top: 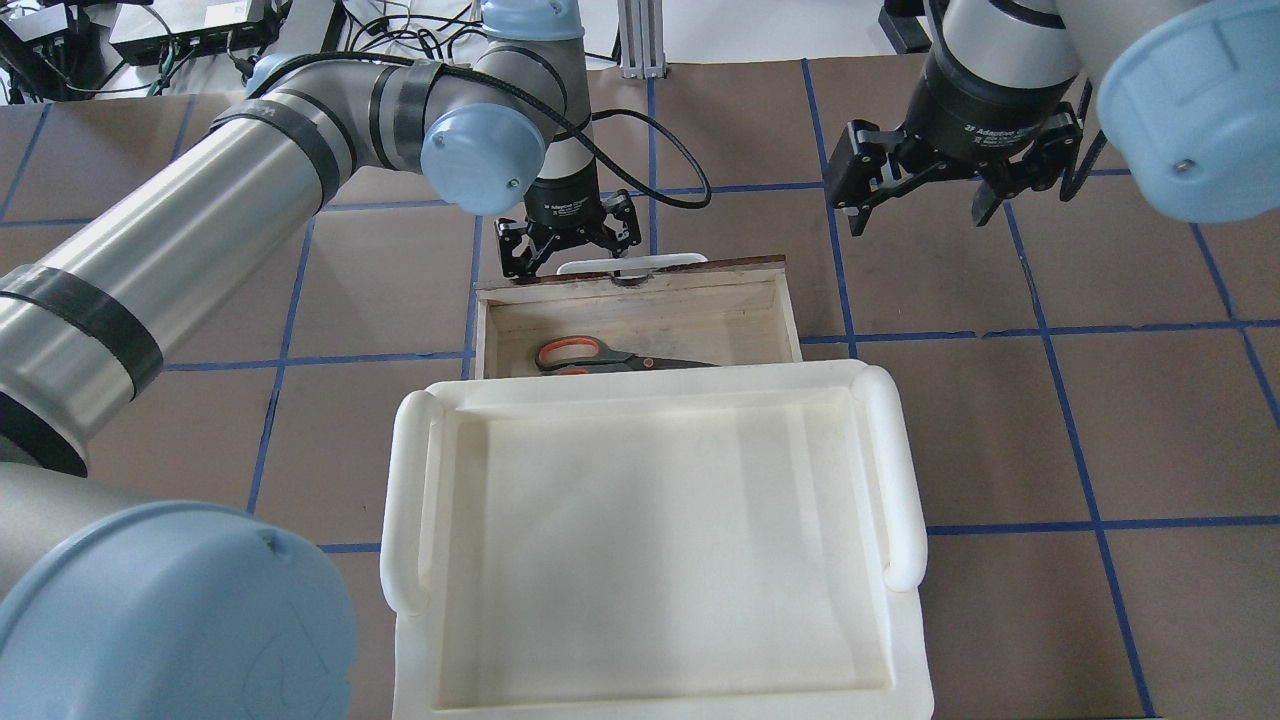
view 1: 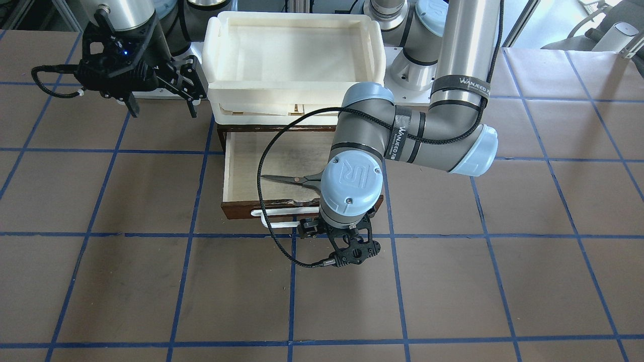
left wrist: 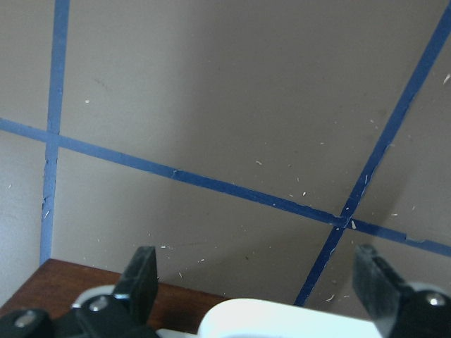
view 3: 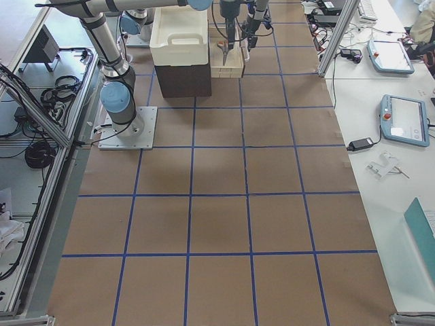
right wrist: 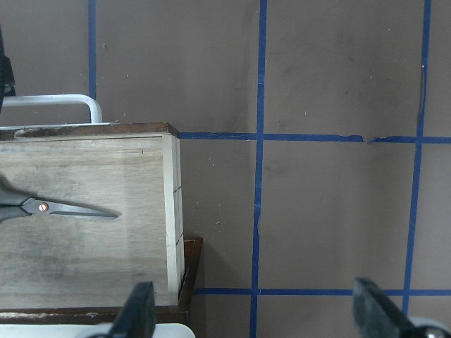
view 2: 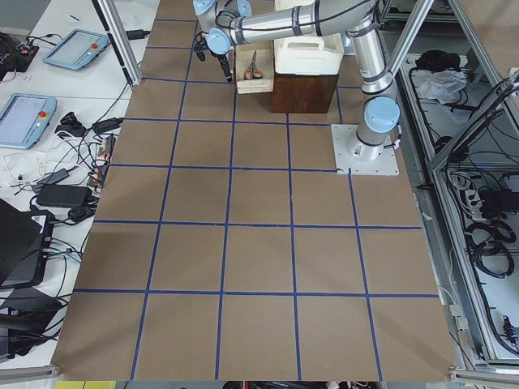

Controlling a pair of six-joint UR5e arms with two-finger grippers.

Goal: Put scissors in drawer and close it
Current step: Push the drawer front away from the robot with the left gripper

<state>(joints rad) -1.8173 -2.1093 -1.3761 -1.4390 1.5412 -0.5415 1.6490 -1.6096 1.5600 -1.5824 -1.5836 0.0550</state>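
Front view: drawer (view 1: 240,173) stands open, scissors (view 1: 288,179) lying flat on its floor, blades toward the robot's right. Overhead: left gripper (top: 570,252) at the white handle (top: 665,260), fingers apart. Right gripper (top: 920,195) is spread wide over bare tabletop (top: 1000,420), holding nothing. Left wrist view: the bar's end sits between the parted fingers.

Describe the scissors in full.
The scissors are small, with shut dark grey metal blades, a copper-coloured pivot screw and grey handles with orange-red inner loops. They lie flat on the pale wooden floor of the open drawer, handles toward the robot's left, blades toward its right. Nothing grips them.
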